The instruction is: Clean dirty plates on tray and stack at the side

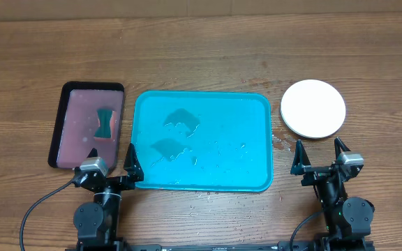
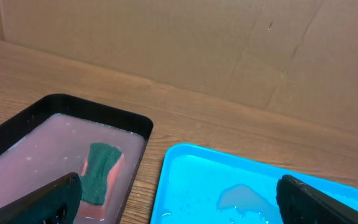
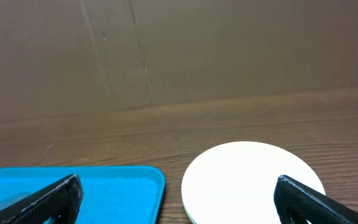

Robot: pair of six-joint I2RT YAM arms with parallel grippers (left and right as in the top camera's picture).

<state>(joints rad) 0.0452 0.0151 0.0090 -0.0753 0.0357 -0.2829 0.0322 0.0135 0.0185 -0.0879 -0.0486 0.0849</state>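
The turquoise tray (image 1: 257,104) lies mid-table and holds only water puddles and drops; it also shows in the left wrist view (image 2: 185,162) and the right wrist view (image 3: 123,180). A white plate (image 1: 313,108) lies on the table right of the tray, also in the right wrist view (image 3: 247,174). A thin pale edge shows under it; the light blue and yellow-green plates cannot be made out. My left gripper (image 1: 112,155) (image 2: 179,205) is open and empty at the tray's front left corner. My right gripper (image 1: 319,152) (image 3: 179,205) is open and empty just in front of the white plate.
A black-rimmed tray (image 1: 58,125) (image 2: 61,102) with pinkish water stands left of the turquoise tray, with a teal sponge (image 1: 105,123) (image 2: 101,171) in it. Water drops (image 1: 279,141) lie on the table between tray and plate. A cardboard wall (image 2: 229,43) closes the back.
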